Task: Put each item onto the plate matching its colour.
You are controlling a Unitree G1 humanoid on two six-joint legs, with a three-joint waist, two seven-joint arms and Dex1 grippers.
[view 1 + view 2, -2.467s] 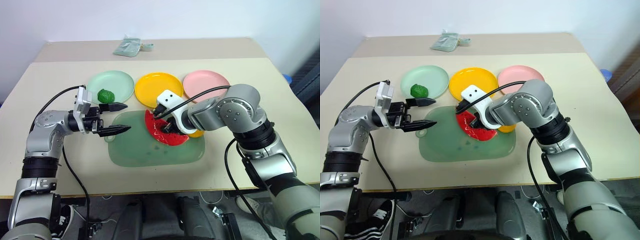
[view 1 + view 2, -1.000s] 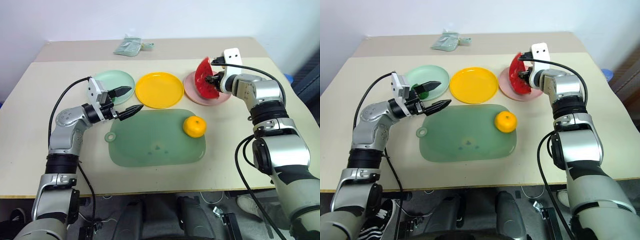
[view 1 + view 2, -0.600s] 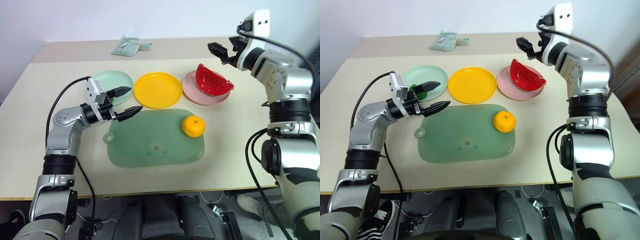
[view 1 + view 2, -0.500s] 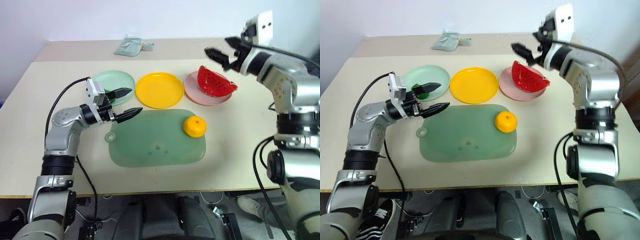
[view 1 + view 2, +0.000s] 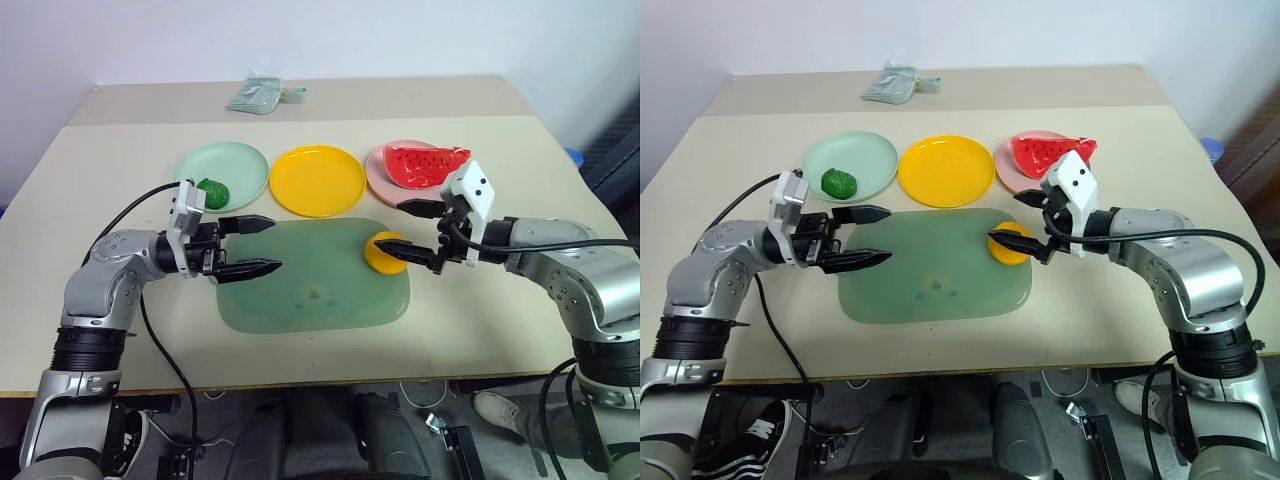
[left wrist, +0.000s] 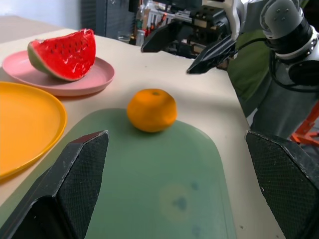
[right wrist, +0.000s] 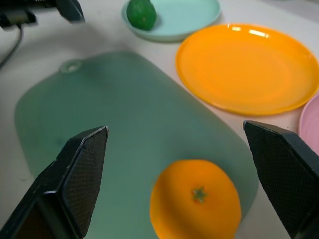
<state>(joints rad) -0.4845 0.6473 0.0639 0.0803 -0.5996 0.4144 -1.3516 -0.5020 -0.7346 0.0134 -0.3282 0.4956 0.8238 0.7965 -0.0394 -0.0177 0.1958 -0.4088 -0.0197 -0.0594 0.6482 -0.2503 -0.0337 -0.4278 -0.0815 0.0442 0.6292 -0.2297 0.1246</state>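
Table (image 5: 120, 330) of pale tan carries everything, with a second pale surface butted against its far edge. Largest on it is the translucent green mat (image 5: 300, 300), lying near the middle toward the front edge. Beyond the mat, three plates sit in a row: the mint green plate (image 5: 240, 165) toward the left edge, the yellow plate (image 5: 318, 180) in the middle, the pink plate (image 5: 378, 172) toward the right edge.

Both arms reach in low over the table, forearms roughly level. The left gripper (image 5: 258, 246) points toward the table's right side, over the mat's left end, its two black fingers spread wide with nothing between them. The right gripper (image 5: 412, 229) points back toward the left, angled slightly down, fingers likewise spread and empty, one fingertip over the orange fruit (image 5: 385, 254) without gripping it.

The watermelon wedge (image 5: 428, 163) lies on the pink plate, red face and black seeds showing. The orange fruit rests on the mat's far right corner, apart from the yellow plate. The bumpy green ball (image 5: 212, 192) sits on the mint green plate, near its front rim. A small pale green pouch (image 5: 262, 92) lies on the far surface.
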